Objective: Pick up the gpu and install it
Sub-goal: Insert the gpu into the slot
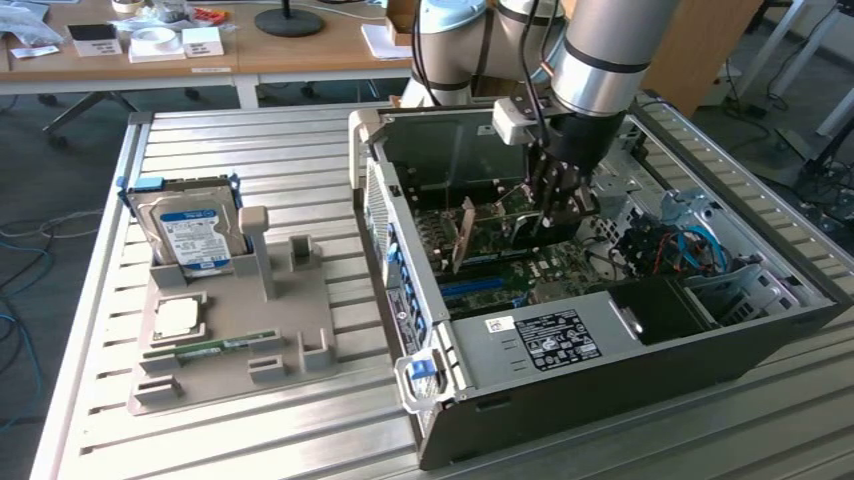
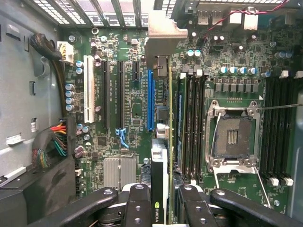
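Note:
My gripper (image 1: 558,212) reaches down into the open computer case (image 1: 601,345). It is shut on the gpu (image 1: 470,232), a thin dark card held upright on its edge above the motherboard. In the wrist view the card (image 2: 160,179) runs edge-on between the two black fingers (image 2: 137,203), with my gripper (image 2: 163,210) clamped around it. Its pale metal bracket (image 2: 163,40) points at the slotted rear wall of the case. The card's edge lies just beside the long blue slot (image 2: 150,99). Whether the card touches the board I cannot tell.
On the slatted table at the exterior view's left, a grey holder (image 1: 274,300) carries a hard drive (image 1: 196,235), a square chip (image 1: 178,318) and a green memory stick (image 1: 214,348). Inside the case are a processor socket (image 2: 234,137), a cable bundle (image 2: 52,142) and blue cables (image 1: 694,245).

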Robot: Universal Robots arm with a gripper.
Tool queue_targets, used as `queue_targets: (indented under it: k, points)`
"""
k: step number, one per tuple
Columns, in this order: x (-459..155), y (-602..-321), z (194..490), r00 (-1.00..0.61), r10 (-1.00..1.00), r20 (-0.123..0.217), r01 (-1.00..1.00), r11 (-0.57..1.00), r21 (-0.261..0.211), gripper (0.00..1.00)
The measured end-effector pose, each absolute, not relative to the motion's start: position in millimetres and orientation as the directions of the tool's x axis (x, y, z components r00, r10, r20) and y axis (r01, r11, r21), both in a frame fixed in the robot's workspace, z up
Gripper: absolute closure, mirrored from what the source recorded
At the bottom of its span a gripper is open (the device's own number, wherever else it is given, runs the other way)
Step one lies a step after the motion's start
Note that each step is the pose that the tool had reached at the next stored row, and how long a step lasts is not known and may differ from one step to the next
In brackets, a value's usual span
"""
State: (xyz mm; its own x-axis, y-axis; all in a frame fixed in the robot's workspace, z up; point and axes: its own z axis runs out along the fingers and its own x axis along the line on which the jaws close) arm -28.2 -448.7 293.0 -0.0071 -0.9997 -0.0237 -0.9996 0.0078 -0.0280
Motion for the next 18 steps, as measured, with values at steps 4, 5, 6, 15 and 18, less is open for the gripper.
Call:
queue_targets:
  k: [4,5,6,15,18]
  points:
    - [-28.5,-448.7,293.1,-0.007,-1.0,-0.024,-1.0,0.008,-0.028,0.73]
    - [-28.5,-448.7,293.1,-0.007,-1.0,-0.023,-1.0,0.008,-0.028,0.73]
    - [-28.5,-448.7,293.1,-0.007,-1.0,-0.024,-1.0,0.008,-0.028,0.73]
    - [-31.3,-448.7,293.0,-0.007,-1.0,-0.024,-1.0,0.008,-0.028,0.73]
    - [-33.3,-448.7,293.0,-0.007,-1.0,-0.024,-1.0,0.008,-0.028,0.73]
